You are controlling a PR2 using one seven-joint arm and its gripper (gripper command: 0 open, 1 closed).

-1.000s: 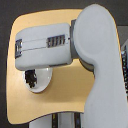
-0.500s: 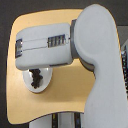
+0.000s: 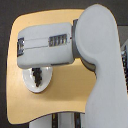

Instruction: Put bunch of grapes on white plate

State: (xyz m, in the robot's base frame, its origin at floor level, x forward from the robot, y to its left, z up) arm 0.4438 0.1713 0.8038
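The white plate [image 3: 31, 86] lies on the tan table toward the exterior view's left, its upper part covered by my arm's grey forearm [image 3: 47, 46]. A dark narrow shape [image 3: 37, 76] sticks out from under the forearm over the plate's middle. It looks like the bunch of grapes, perhaps with fingertips around it, but the picture is too coarse to separate them. My gripper points down beneath the forearm and is mostly hidden. How the jaws stand, and whether the dark shape rests on the plate or hangs above it, does not show.
The round-cornered tan table [image 3: 65, 95] fills the view's left and middle. My bulky upper arm [image 3: 102, 70] covers the exterior view's right side. Dark floor surrounds the table, and a pale base shows at the bottom [image 3: 65, 121].
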